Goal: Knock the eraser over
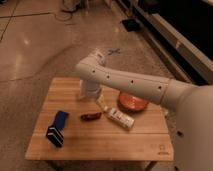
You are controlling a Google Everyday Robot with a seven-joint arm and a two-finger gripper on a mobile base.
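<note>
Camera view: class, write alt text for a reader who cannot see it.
A white robot arm reaches from the right over a wooden table, its pincer low near the table's middle, apart from the blue-and-black eraser at the front left. A small dark-red object, a white bottle on its side and an orange-red round dish lie nearby.

Bends the arm (135,86) sharply at an elbow (92,67) above the gripper (100,103). Hangs the gripper downward, just beneath the wrist (90,90).

No text is legible; the hand (95,98) hangs low over the table (145,141).
</note>
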